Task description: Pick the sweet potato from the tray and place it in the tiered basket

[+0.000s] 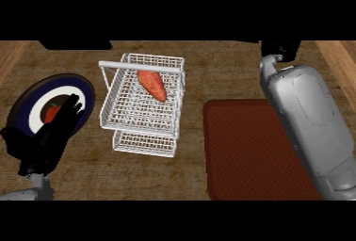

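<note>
The orange sweet potato (152, 84) lies in the upper tier of the white wire tiered basket (142, 123), toward its far side, with no hand touching it. The dark red tray (240, 150) sits to the right of the basket and carries nothing visible. My right forearm runs up the right side over the tray's edge, and the right hand (281, 47) shows only as a black shape at the far right, away from the basket. My left hand (52, 135) rests open at the lower left, fingers up.
A round blue and white plate (31, 101) with a dark rim lies left of the basket, holding a small red fruit (52, 112) partly behind my left hand. Wooden counter surrounds everything. A dark object (75, 44) sits at the far edge.
</note>
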Action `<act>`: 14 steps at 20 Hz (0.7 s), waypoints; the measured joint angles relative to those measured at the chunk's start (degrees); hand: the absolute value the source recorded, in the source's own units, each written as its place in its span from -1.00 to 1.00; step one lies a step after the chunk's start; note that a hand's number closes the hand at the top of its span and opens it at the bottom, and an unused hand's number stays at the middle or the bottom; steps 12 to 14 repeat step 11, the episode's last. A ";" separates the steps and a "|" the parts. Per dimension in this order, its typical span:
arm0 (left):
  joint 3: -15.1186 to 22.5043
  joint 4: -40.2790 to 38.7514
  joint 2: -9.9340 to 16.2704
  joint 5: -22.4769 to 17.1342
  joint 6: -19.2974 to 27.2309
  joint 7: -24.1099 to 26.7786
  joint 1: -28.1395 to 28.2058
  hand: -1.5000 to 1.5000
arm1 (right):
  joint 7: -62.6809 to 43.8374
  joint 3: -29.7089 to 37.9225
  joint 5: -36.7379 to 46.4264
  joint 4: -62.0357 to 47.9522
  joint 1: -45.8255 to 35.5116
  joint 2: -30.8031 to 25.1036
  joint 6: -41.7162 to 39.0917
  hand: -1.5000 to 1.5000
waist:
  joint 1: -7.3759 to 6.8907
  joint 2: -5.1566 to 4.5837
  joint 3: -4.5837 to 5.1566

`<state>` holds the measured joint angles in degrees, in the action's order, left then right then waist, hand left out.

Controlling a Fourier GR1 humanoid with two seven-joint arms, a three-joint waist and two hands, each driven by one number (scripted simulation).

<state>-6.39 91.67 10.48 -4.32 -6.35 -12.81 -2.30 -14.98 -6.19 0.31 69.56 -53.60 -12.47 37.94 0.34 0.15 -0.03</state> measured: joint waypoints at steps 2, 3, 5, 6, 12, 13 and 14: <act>-0.24 -0.32 -0.11 -0.11 0.21 -0.24 -0.83 0.00 | -0.26 2.61 -1.46 2.05 1.74 -3.20 -2.14 -1.00 | 0.09 -0.02 0.00; -0.32 -0.26 -0.07 -0.11 0.30 -0.61 -1.11 0.00 | -0.18 3.88 -2.22 2.92 2.72 -4.92 -3.57 -1.00 | 0.10 -0.02 0.01; 0.08 -1.01 -0.65 0.34 0.43 0.20 -1.05 0.00 | 0.18 6.57 -4.10 4.19 4.65 -7.83 -6.50 -1.00 | 0.06 -0.05 0.02; 0.12 -0.61 -0.58 0.22 0.29 -0.43 -0.94 0.00 | 0.44 7.81 -4.76 4.75 5.39 -9.02 -7.63 -1.00 | -0.01 -0.06 0.01; -0.51 -1.49 -0.52 -0.05 0.19 -0.48 -1.76 0.00 | 2.03 14.22 -9.72 7.20 10.69 -15.62 -15.88 -1.00 | -0.03 -0.08 0.02; -0.51 -1.49 -0.52 -0.05 0.19 -0.48 -1.76 0.00 | 2.03 14.22 -9.72 7.20 10.69 -15.62 -15.88 -1.00 | -0.03 -0.08 0.02; -0.51 -1.49 -0.52 -0.05 0.19 -0.48 -1.76 0.00 | 2.03 14.22 -9.72 7.20 10.69 -15.62 -15.88 -1.00 | -0.03 -0.08 0.02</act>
